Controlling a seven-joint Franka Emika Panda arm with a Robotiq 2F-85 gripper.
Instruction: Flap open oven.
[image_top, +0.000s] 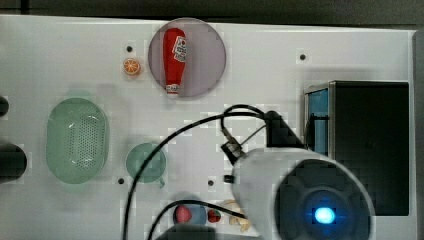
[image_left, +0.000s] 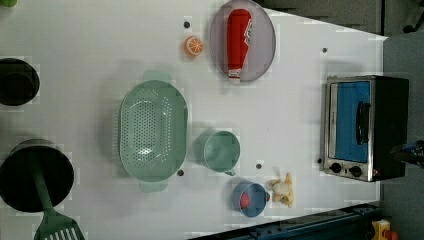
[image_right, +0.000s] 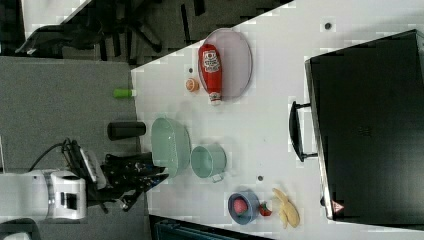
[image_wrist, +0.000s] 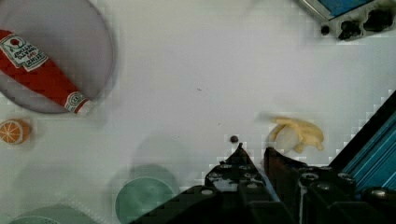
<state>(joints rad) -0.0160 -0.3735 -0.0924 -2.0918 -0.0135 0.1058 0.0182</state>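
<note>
The oven (image_left: 365, 125) is a black box with a silver front, blue glass door and dark bar handle (image_right: 295, 132), standing at the left view's right. Its door stands upright against the front. In the top view the oven (image_top: 370, 145) lies just right of my white arm (image_top: 300, 195). In the wrist view my gripper (image_wrist: 254, 156) hangs high over the white table (image_wrist: 196, 70). Its fingers stand close together with a narrow gap and nothing between them. The oven's knob corner (image_wrist: 355, 14) lies well away from the fingertips.
A ketchup bottle (image_top: 175, 60) lies on a grey plate (image_top: 207, 55), beside an orange slice (image_top: 132, 66). A green colander (image_top: 77, 140) and green cup (image_top: 145, 162) sit mid-table. A blue bowl (image_left: 249, 198) and a peeled banana (image_wrist: 299, 133) lie near the table edge.
</note>
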